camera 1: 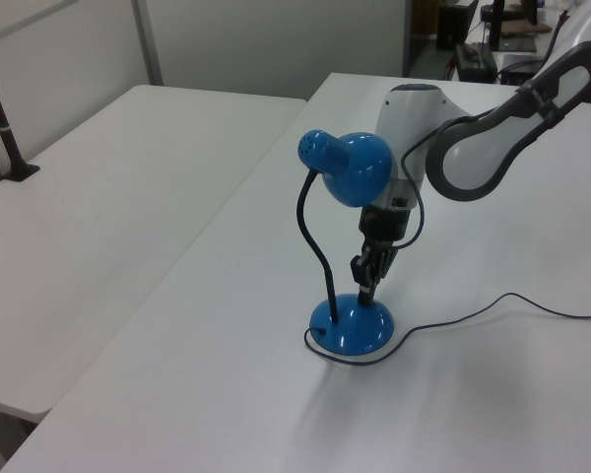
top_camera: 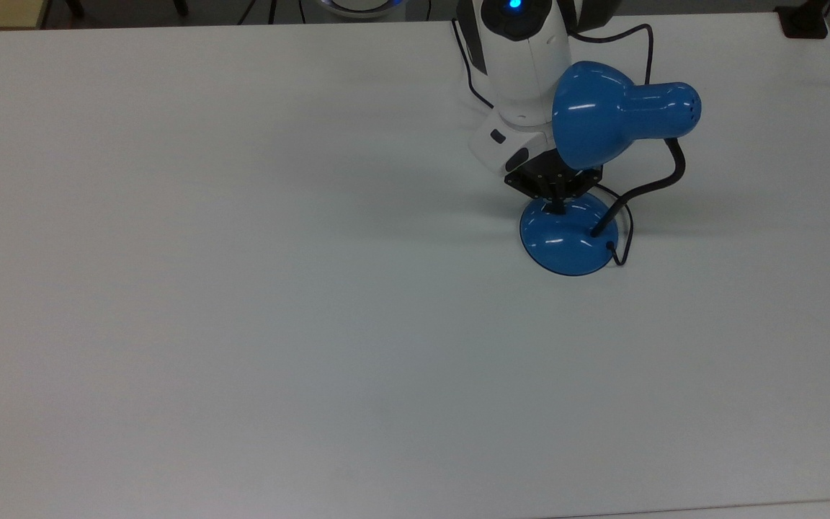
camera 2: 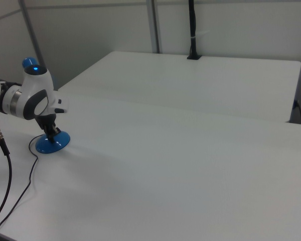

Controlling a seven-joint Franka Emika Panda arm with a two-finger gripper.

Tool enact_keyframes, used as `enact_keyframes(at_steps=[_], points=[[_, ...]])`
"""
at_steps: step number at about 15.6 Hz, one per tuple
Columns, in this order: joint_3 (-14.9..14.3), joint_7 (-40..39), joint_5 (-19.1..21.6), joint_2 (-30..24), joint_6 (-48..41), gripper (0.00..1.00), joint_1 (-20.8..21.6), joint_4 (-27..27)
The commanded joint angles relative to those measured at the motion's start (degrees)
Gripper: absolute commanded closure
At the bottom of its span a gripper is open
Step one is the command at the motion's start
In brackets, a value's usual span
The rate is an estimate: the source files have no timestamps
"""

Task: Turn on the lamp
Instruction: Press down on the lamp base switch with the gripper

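Pointing down at a tilt, the end effector [top_camera: 556,205] has its black fingers drawn together into a single narrow tip that presses on the upper side of the lamp's base [top_camera: 565,238], at the edge nearest the arm; it grips nothing. The left view shows the same contact, the end effector [camera 1: 365,292] meeting the blue dome of the base [camera 1: 353,327] from above.

The lamp [top_camera: 606,122] stands on the white tabletop [top_camera: 242,288], toward the top view's upper right. Its round blue base sits flat, and a black gooseneck [top_camera: 649,184] rises from the base's right side in the top view, curves up and carries the glossy blue shade, which hangs over the end effector and hides part of the wrist. No glow shows from the shade. In the left view the gooseneck [camera 1: 313,236] climbs on the left of the base and the shade [camera 1: 350,172] sits directly in front of the white arm [camera 1: 473,148].

A black cord [camera 1: 492,310] leaves the base and trails across the tabletop toward the left view's right. In the right view the base [camera 2: 52,142] lies near the left edge, under the arm [camera 2: 32,100].
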Motion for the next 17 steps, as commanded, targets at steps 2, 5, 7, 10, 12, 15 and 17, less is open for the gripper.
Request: enact_keyframes(at_steps=[2, 5, 7, 10, 12, 15, 17], points=[[-0.34, 0.86, 0.55, -1.29, -3.08, 1.0, -0.36, -0.48], [-0.43, 0.86, 0.55, -1.99, -3.87, 1.0, -0.44, -0.48], [-0.52, 0.86, 0.55, -2.52, -4.31, 1.0, -0.71, -0.48], [-0.61, 0.94, 0.55, -2.52, -4.31, 1.0, -0.8, -0.48], [-0.61, 0.94, 0.55, -2.43, -4.31, 1.0, -0.8, -0.57], [-0.7, 0.94, 0.55, -2.17, -4.23, 1.0, -0.8, -0.48], [-0.7, 1.03, 0.55, -1.82, -3.79, 1.0, -0.71, -0.48]])
